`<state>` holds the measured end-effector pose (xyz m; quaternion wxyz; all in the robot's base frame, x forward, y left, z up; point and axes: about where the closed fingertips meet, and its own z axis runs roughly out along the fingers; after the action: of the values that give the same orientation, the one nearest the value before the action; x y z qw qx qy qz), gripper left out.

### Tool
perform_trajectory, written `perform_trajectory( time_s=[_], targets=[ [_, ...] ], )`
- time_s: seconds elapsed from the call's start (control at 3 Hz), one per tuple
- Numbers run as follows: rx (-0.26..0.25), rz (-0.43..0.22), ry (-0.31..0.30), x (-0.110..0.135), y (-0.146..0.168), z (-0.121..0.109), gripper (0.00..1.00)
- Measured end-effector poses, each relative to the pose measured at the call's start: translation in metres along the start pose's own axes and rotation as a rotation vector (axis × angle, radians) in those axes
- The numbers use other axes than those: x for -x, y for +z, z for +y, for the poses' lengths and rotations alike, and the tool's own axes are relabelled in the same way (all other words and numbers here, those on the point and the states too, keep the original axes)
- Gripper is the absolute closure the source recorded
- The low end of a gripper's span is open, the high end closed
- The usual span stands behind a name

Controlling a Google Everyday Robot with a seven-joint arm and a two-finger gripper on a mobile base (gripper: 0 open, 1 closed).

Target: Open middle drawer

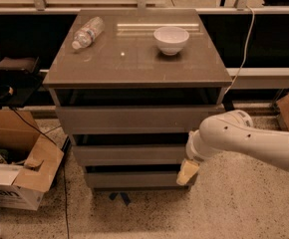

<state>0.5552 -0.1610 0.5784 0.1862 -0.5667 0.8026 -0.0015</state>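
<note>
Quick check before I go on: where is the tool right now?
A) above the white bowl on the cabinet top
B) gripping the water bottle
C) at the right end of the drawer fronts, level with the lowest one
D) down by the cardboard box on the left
C: the tool hangs at the right end of the cabinet's front, just below the middle drawer and beside the lowest drawer, well away from the bowl and bottle on top.
</note>
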Motion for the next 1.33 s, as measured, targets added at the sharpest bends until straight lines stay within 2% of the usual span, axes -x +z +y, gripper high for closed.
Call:
perform_trajectory(
  time_s=[0.67,1.33],
  targets=[
    [0.035,-0.074,0.051,0.001,0.047,-0.010,0.00],
    [0.071,-0.148,0.103,0.006,0.080,-0.014,0.00]
  ],
)
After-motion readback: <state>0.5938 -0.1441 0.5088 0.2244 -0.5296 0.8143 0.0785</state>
